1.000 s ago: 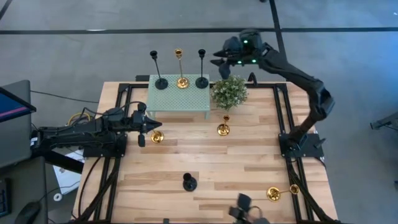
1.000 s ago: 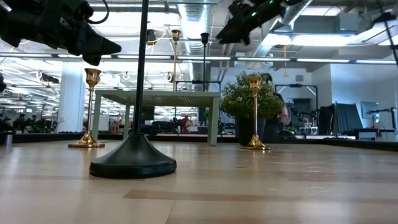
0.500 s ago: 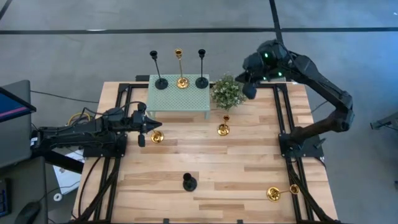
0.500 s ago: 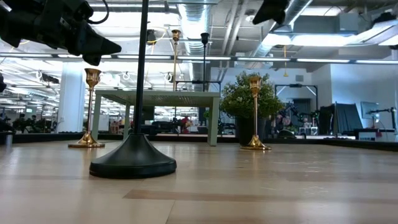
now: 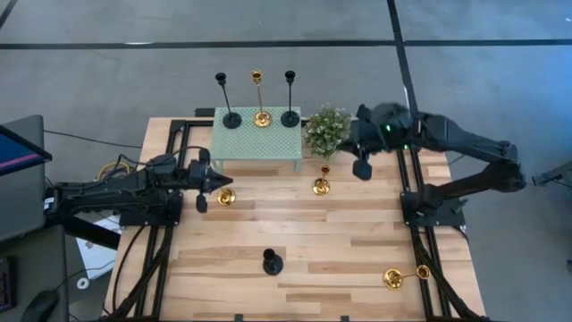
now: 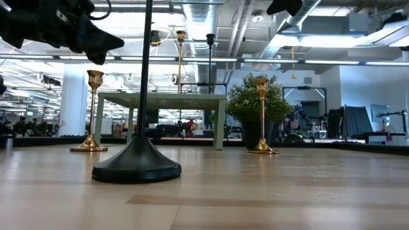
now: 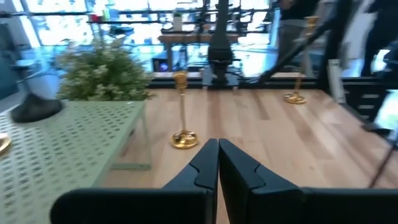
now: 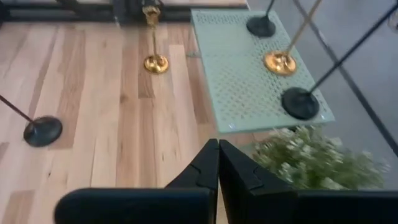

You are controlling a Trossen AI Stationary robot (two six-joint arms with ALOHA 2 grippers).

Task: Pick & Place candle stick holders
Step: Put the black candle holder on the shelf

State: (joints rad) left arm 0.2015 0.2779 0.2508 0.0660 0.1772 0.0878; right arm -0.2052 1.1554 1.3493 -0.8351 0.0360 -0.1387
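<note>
Three candle stick holders (image 5: 259, 117) (thin, two black, one shiny gold) stand on the green little table (image 5: 257, 143). Both end effectors are shut and empty: left (image 5: 224, 182) by a gold holder (image 5: 226, 196) on the counter (image 5: 304, 241), right (image 5: 363, 166) near the plant (image 5: 327, 131).

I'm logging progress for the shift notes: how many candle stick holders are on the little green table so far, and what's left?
Done: three holders stand on the green table: black, gold, black.

In hand: nothing. The right claw, shut and empty, hangs beside the plant; the left claw, shut, waits by a gold holder.

Left: that one, another gold, one black, and a toppled gold.
</note>
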